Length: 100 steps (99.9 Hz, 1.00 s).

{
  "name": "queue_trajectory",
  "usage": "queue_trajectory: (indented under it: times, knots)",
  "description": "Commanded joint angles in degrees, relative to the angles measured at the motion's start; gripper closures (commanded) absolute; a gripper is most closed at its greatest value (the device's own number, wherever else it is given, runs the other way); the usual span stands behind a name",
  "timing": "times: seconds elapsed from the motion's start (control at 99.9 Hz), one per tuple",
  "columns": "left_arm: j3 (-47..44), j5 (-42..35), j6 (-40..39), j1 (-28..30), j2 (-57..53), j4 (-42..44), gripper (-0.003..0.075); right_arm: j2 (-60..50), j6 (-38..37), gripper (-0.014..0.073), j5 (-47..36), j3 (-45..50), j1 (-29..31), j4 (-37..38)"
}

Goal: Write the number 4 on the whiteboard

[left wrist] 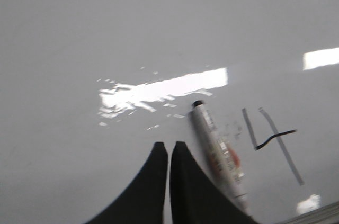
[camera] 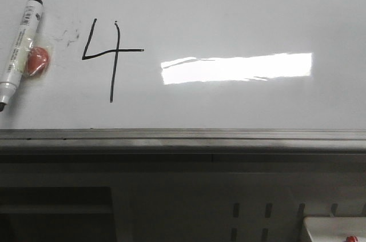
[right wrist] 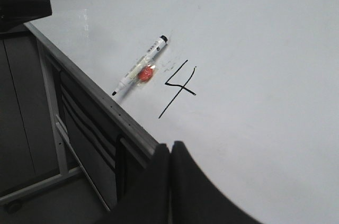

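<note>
A black number 4 (camera: 110,53) is drawn on the whiteboard (camera: 240,13), left of the bright glare. It also shows in the left wrist view (left wrist: 273,139) and the right wrist view (right wrist: 179,87). A white marker (camera: 20,47) with a black cap lies on the board left of the 4, against a small red object (camera: 38,60). My left gripper (left wrist: 168,145) is shut and empty above the board, beside the marker (left wrist: 218,152). My right gripper (right wrist: 170,146) is shut and empty over the board's edge rail (right wrist: 100,99). Neither gripper shows in the front view.
The whiteboard's grey metal rail (camera: 183,139) runs along its near edge. Below it is a dark cabinet front with slots (camera: 251,210). A small white box with a red dot (camera: 337,230) sits at the lower right. Faint smudges (camera: 68,37) lie between marker and 4.
</note>
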<state>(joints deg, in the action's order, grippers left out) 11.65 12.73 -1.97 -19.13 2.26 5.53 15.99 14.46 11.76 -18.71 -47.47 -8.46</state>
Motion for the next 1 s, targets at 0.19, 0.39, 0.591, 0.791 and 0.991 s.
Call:
queue_trajectory:
  times: [0.19,0.39,0.591,0.791,0.991]
  knots:
    - [-8.67,-3.31,4.13,15.08,-4.06,-7.94,0.0741,0.28,-0.14,0.0645,-4.18,-1.60,0.25,0.52]
    - [-13.85,-0.94,-0.91,15.32,-4.06,-7.81,0.0741,0.28,-0.14,0.0645,-3.93,-1.60,0.25,0.52]
    - [-13.86,4.42,-0.91,15.32,-4.06,-6.65,0.0741,0.28,-0.14,0.0645,-3.93,-1.60,0.25,0.52]
    - [-13.86,4.42,-0.91,15.32,-4.06,-6.65,0.0741,0.28,-0.14,0.0645,-3.93,-1.60,0.25,0.52]
    - [-13.86,4.42,-0.91,15.32,-4.06,-6.65,0.0741,0.28,-0.14,0.0645,-3.93,-1.60,0.25,0.52]
